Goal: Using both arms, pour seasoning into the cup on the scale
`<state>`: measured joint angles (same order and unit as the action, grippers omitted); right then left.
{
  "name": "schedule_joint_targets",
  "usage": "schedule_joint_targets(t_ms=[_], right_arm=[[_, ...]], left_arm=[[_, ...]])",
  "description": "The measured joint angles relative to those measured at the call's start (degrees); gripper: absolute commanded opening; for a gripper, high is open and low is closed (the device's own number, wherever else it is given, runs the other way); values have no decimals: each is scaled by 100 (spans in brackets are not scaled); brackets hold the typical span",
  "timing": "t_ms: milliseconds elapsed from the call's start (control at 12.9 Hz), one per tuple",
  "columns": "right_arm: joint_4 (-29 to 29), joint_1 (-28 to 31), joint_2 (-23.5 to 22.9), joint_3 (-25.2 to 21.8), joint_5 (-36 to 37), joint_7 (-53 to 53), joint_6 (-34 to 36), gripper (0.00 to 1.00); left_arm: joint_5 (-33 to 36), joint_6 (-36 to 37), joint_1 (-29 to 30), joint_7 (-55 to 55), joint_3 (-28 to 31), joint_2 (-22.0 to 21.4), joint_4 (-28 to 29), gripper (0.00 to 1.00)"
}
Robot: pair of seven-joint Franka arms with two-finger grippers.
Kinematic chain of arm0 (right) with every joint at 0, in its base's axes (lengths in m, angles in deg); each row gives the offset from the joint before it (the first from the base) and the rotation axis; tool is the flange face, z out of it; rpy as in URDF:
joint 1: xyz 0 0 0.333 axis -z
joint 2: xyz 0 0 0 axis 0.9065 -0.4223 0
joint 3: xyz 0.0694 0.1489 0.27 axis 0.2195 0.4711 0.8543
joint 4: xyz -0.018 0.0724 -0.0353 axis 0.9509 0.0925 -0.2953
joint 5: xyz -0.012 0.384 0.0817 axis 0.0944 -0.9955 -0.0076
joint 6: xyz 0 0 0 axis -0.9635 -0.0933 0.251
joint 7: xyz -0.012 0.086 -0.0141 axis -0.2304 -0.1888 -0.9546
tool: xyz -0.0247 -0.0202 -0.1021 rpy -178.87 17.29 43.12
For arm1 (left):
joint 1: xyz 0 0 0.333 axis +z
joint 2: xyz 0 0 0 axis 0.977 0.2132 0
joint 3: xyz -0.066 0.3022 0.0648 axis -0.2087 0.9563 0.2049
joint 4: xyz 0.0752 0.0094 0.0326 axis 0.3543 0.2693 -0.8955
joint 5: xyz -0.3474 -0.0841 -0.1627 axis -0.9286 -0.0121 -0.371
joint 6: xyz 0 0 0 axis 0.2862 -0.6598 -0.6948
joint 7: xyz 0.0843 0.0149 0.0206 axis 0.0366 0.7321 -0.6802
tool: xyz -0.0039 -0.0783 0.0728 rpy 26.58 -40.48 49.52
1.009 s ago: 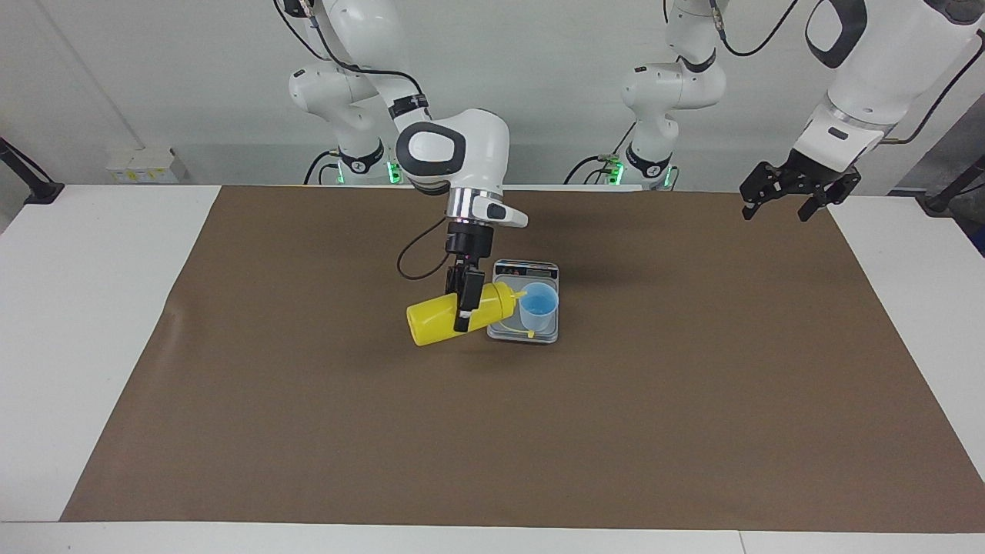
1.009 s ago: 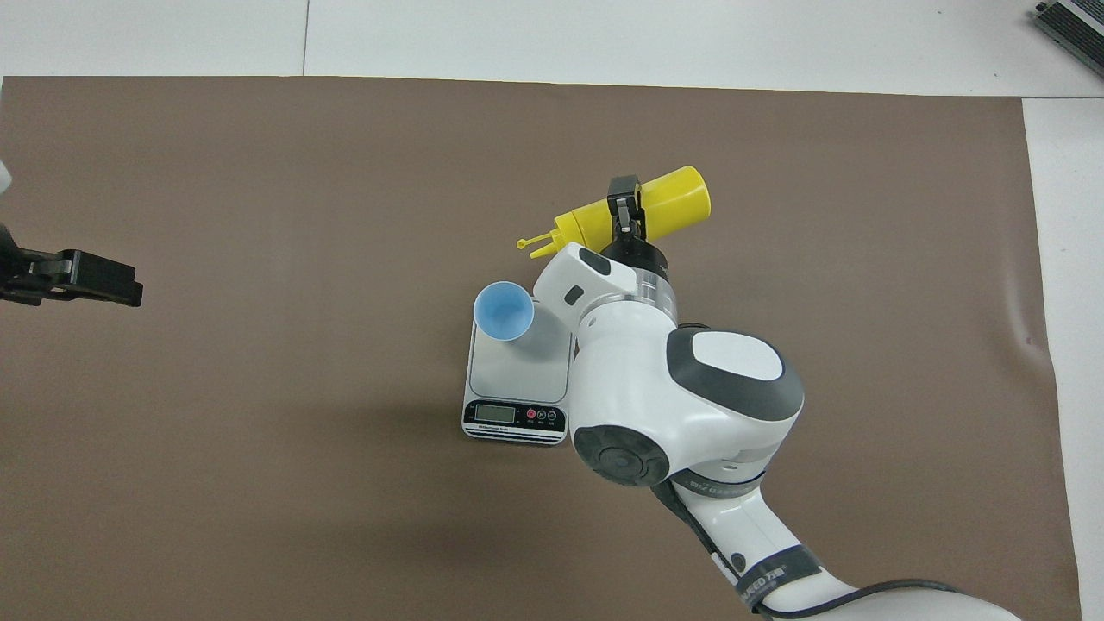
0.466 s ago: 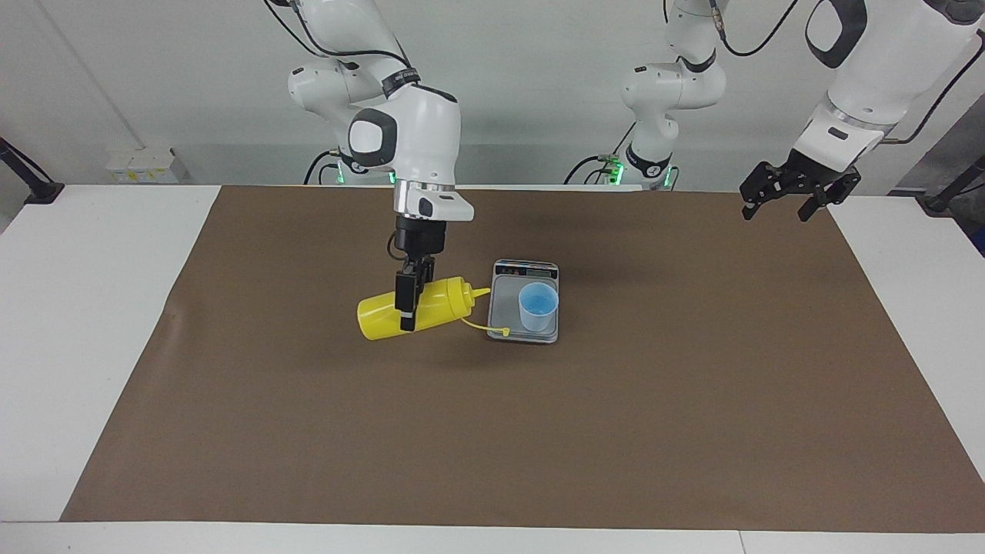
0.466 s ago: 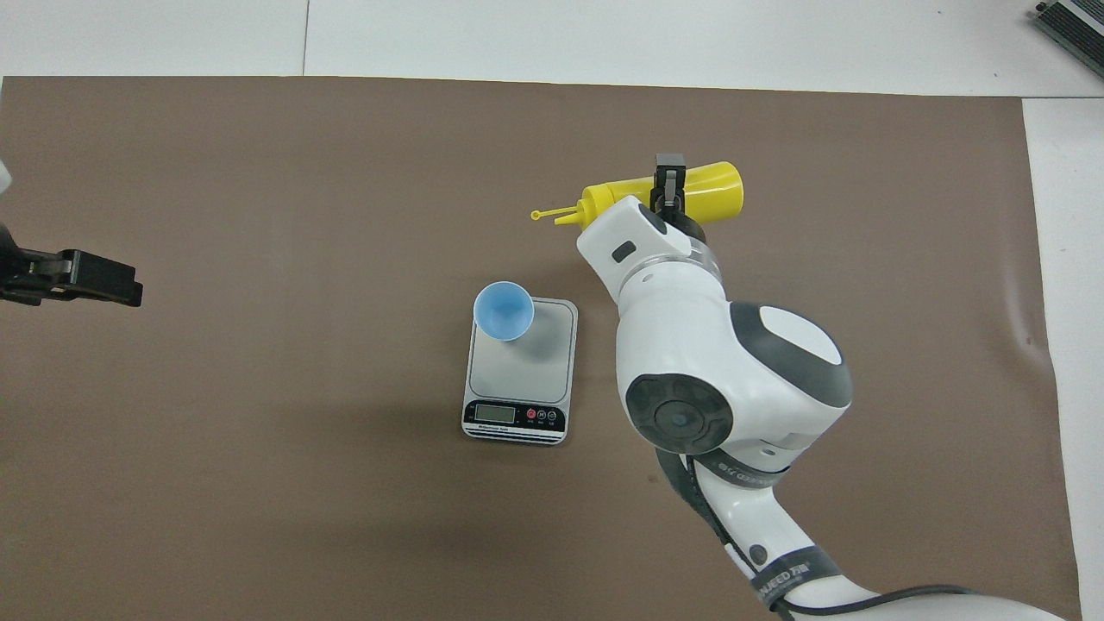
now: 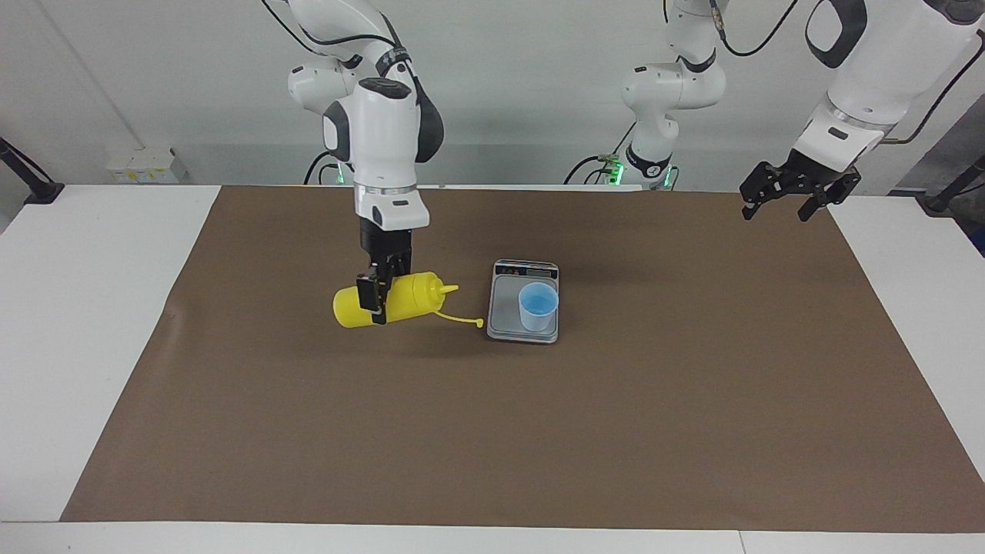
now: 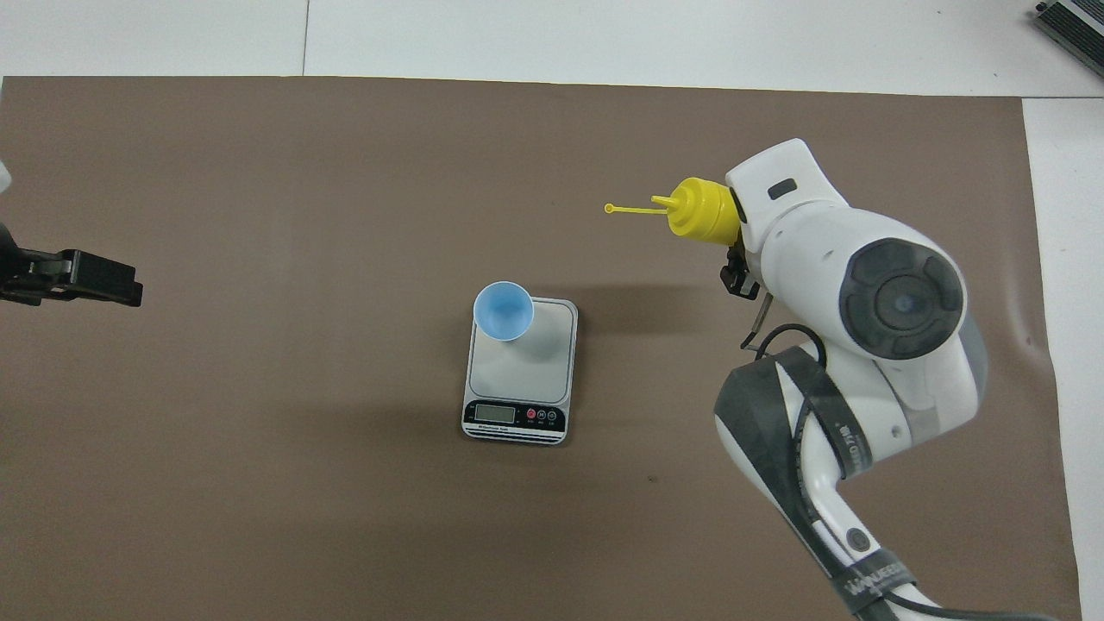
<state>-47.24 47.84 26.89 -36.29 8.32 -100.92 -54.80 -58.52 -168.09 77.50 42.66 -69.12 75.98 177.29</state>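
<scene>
The yellow seasoning bottle (image 5: 419,296) (image 6: 703,211) lies level in the air, well above the brown mat, beside the scale toward the right arm's end of the table. My right gripper (image 5: 378,296) is shut on its middle from above. The nozzle points at the scale, and the cap (image 5: 479,323) dangles on its tether. The light-blue cup (image 5: 537,305) (image 6: 504,310) stands upright on the silver scale (image 5: 504,304) (image 6: 539,362), apart from the bottle. My left gripper (image 5: 777,214) (image 6: 121,285) waits open and holds nothing, raised over the mat's corner at the left arm's end.
A brown mat (image 5: 539,431) covers most of the white table (image 5: 85,308). The scale's dark display strip (image 6: 515,415) faces the robots. A small white box (image 5: 142,165) sits at the table's edge near the right arm's base.
My right gripper has carried the bottle away from the cup, toward the right arm's end, and levelled it. The nozzle no longer reaches over the cup. The left arm has not moved.
</scene>
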Motion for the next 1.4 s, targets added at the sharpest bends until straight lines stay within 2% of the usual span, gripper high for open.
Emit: schedule_joint_targets(t_ms=[233,621,931,1164,1397], right_arm=[[-23,347,20,-4,-1387,-663,333,0],[-217,927,-44,-10,-3481,-2159,387,0],[-386,1182,-404,-14,-5510,-3825,350,0],[-765,1291,-684,-16,-7238,-5180,157,0],[-1022,1271,-835,12,-8112,-5821,95,0]], left_arm=[[0,0,0,0,0,0,0,100],[0,0,0,0,0,0,0,100],[0,0,0,0,0,0,0,100],[0,0,0,0,0,0,0,100],[0,0,0,0,0,0,0,100]])
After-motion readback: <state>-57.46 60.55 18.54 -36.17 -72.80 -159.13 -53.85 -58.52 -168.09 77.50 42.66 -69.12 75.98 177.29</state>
